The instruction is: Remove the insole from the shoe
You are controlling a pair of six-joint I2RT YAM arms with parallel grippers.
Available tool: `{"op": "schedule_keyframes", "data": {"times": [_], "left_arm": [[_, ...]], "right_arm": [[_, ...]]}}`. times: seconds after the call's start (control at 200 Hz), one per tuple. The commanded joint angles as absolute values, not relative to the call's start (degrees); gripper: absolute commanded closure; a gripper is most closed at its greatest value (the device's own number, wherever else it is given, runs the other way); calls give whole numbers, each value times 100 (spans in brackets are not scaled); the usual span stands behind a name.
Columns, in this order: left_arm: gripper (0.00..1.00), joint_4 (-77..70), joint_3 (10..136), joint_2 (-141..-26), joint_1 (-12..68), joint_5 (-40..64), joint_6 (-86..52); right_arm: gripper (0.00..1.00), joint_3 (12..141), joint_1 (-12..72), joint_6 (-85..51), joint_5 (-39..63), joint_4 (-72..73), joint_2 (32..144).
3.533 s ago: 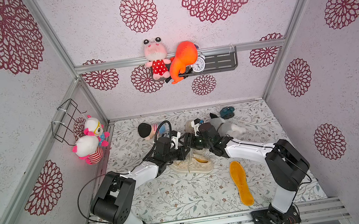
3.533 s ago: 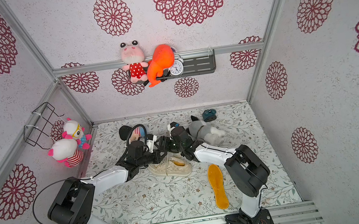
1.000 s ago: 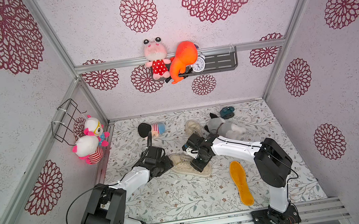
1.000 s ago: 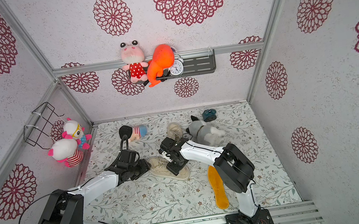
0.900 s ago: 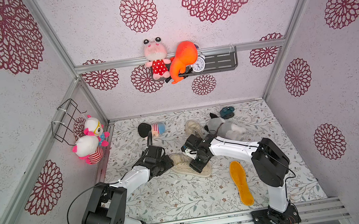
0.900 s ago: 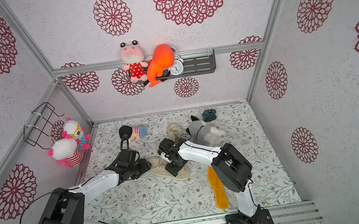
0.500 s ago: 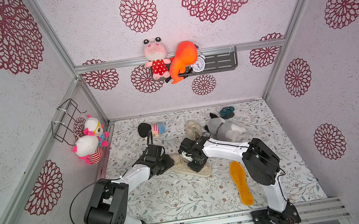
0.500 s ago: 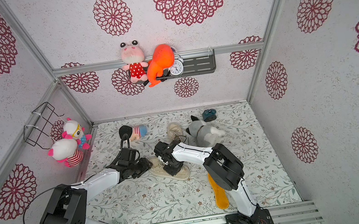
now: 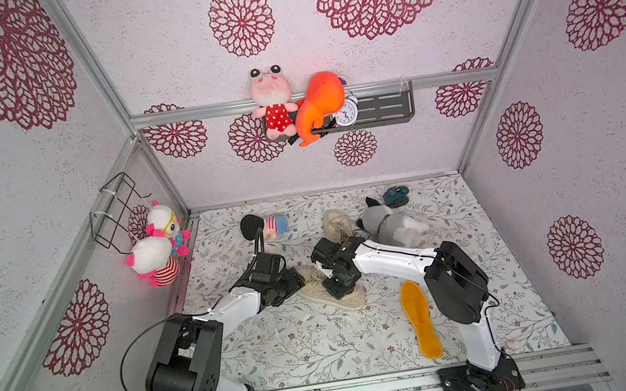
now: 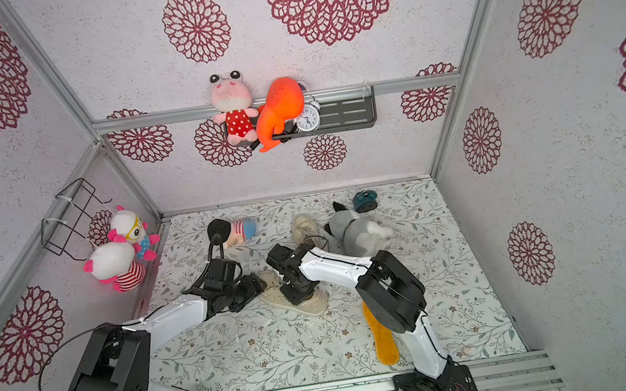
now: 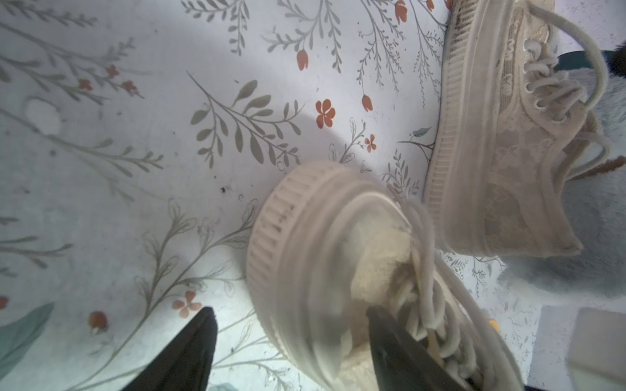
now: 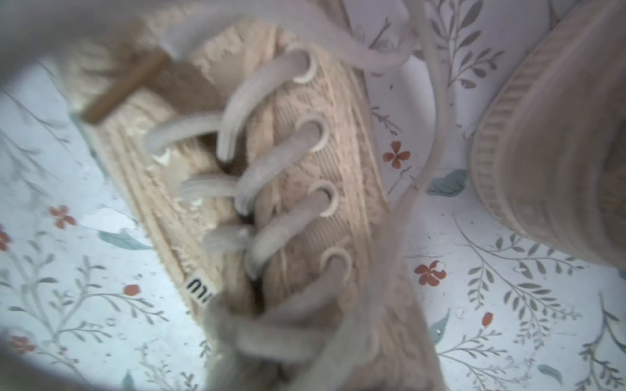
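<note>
Left fingers [image 11: 189, 355]: released and spread wide. The toe of the shoe [image 11: 305, 237] is between them. One finger is against the laced side of the toe, and the other is apart from it, above the bare tabletop [image 11: 135, 135].
Left fingers in both top views [image 9: 294, 284] [image 10: 255, 287]: low at the toe end of the shoe.
Right fingers [image 9: 338, 284] [image 10: 296, 292]: pointing down onto the middle of the shoe. I cannot tell if they are clenched or released. The right wrist view is blurred and shows the laced top of the shoe, the tabletop and the edge of the second shoe.
Shoe [image 9: 355, 300] [image 10: 314, 306] [image 12: 305, 203]: cream colour with laces, standing on its sole on the tabletop [image 9: 324, 348]. Its toe is between the left fingers and its middle is under the right fingers. The inside is hidden.
Orange insole [image 9: 420, 318] [image 10: 381, 336]: lying flat on the tabletop, outside any shoe. It is well apart from both pairs of fingers and beside the right arm.
Second shoe [image 9: 336, 222] [image 10: 303, 225] [image 11: 491, 135]: near the right fingers, on their far side.
Grey plush toy [image 9: 390, 227]: just beside the second shoe, apart from all fingers.
</note>
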State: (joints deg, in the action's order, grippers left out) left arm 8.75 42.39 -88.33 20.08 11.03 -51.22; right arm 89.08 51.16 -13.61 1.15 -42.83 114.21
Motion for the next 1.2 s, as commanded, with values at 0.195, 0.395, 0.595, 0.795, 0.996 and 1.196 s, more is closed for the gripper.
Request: {"op": "schedule_keyframes", "data": {"times": [0.195, 0.395, 0.595, 0.795, 0.996, 1.196], "left_arm": [[34, 518, 4574, -9345, 1921, 773, -5665], [41, 485, 4610, -9481, 1794, 647, -5503], [31, -130, 4273, -8979, 1757, 546, -5361], [26, -184, 3706, -7811, 1819, 323, -5036], [25, 233, 3020, -6501, 3063, -1044, -4093], [20, -642, 1910, -5548, 4261, -1697, -3845]], "right_arm": [[100, 8877, 5058, -2397, 829, -3787, 10582], [100, 8785, 4754, -2916, 1331, -3779, 10203], [100, 8582, 4641, -3411, 1248, -3394, 10363], [100, 9220, 4641, -4591, 1054, -2797, 11121], [100, 9666, 4658, -5589, 1221, -2320, 11674], [100, 9779, 4666, -5940, 1527, -2214, 11909]]}}
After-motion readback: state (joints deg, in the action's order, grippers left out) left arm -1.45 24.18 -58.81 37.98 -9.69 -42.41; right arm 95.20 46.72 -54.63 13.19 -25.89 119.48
